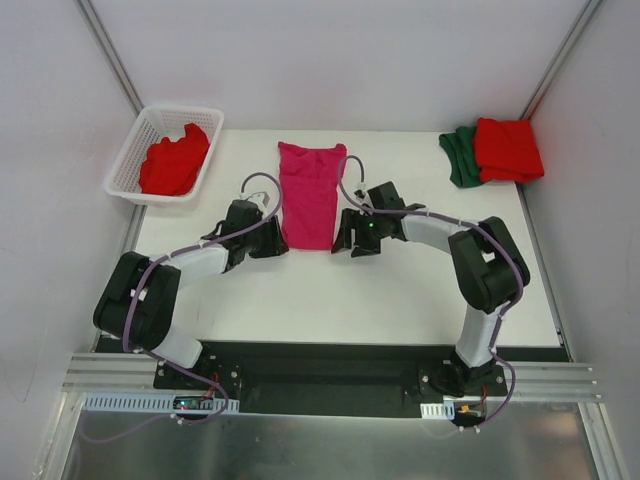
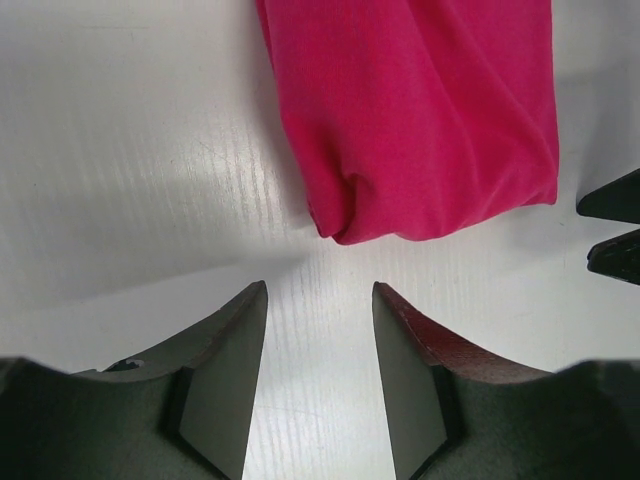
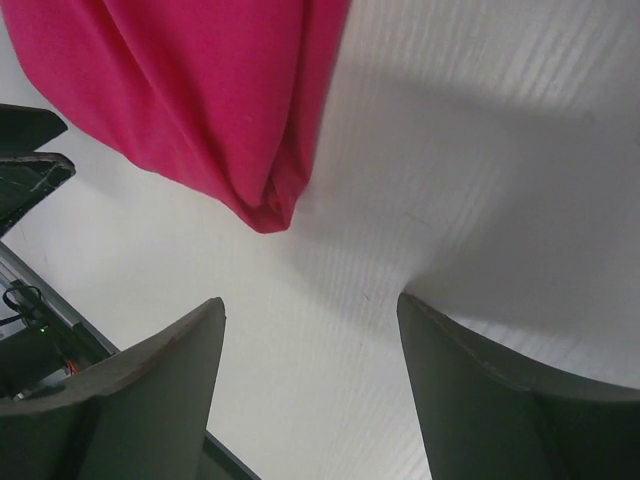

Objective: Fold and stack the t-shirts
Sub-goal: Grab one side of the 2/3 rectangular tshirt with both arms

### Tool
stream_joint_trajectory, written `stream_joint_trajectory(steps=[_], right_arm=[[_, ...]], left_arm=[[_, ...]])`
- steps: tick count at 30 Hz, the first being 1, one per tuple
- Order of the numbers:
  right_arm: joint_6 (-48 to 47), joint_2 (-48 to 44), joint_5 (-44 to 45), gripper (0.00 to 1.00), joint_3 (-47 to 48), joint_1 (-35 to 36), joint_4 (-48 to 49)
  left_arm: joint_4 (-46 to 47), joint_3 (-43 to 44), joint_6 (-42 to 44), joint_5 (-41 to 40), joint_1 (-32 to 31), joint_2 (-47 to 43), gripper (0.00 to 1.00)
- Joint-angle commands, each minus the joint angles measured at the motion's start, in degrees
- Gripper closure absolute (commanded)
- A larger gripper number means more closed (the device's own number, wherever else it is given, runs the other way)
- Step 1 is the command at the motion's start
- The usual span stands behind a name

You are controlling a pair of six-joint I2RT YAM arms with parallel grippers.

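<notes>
White surface (image 1: 400,290), pink shirt (image 1: 307,195) lies centred, folded into a strip. Left end effector (image 2: 320,288) and right end effector (image 3: 311,300) both spread, empty, flanking its near corners, probably for the next fold.

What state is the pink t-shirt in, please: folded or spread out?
Partly folded: the pink t-shirt lies as a long narrow strip, its near corners showing rounded, doubled edges.

White table (image 1: 400,300): pink tee (image 1: 308,195) ctr, basket (image 1: 125,168) back-left, tee stack (image 1: 495,150) back-right.

Right gripper (image 3: 310,298) (jaws apart) near magenta t-shirt (image 3: 200,90).
</notes>
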Motion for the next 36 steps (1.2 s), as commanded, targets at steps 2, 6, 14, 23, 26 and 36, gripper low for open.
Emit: stream_joint_trajectory(steps=[2,6,14,23,26,36], right_arm=[[1.05,2.24,-1.53,0.28,3.24,0.52,2.01],[0.96,3.74,-1.62,0.28,5.09,0.51,1.92],[1.31,7.07,-2.50,0.33,8.34,0.60,1.92],[1.31,8.22,-2.85,0.43,8.96,0.51,2.01],[1.22,8.66,-2.94,0.45,9.14,0.60,1.92],[1.66,10.68,-3.73,0.50,10.81,0.51,1.92]], left_arm=[[3.45,1.36,-0.47,-1.38,-0.47,2.07,0.55],[4.07,2.42,-0.12,-1.56,-0.47,3.21,0.57],[4.59,4.17,0.23,-2.52,-0.47,5.06,0.59],[4.94,5.67,0.76,-2.79,-0.47,6.64,0.60],[5.21,5.93,0.84,-2.87,-0.47,7.17,0.61],[6.17,7.87,0.93,-2.08,-0.47,10.42,0.64]])
